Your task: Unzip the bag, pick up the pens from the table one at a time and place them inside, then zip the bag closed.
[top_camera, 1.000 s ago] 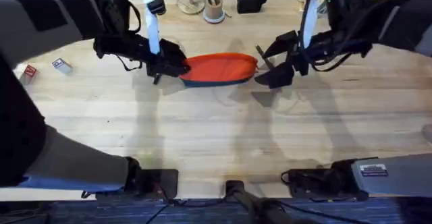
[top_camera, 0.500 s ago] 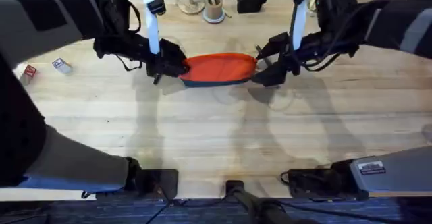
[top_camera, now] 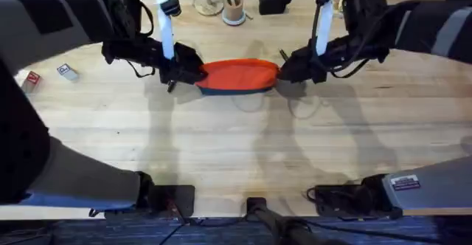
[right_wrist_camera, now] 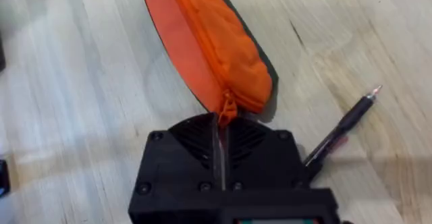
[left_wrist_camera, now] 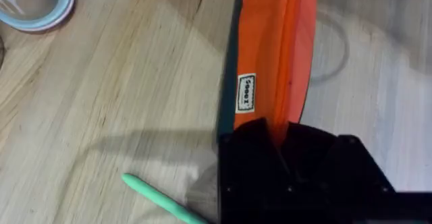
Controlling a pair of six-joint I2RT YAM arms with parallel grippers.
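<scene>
Overhead: the bag (top_camera: 237, 76) lies on the worktop (top_camera: 236, 149), the left gripper (top_camera: 190, 73) clamped on one end and the right gripper (top_camera: 284, 69) on the other. Left wrist: a green pen (left_wrist_camera: 162, 198) beside the bag. Right wrist: fingers pinched on the zipper tab (right_wrist_camera: 226, 107); a black pen (right_wrist_camera: 344, 126) alongside.

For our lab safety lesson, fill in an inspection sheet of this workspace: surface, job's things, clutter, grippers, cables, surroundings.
Surface: light-wood table.
Job's things: orange-red bag lying flat, held at both ends; green pen and black pen on the table beside it.
Clutter: wooden cup with sticks, black block, two small boxes.
Grippers: left gripper shut on the bag's end; right gripper shut on the zipper pull.
Cables: black cables along both arms.
Surroundings: dark floor beyond the table's edge.
</scene>
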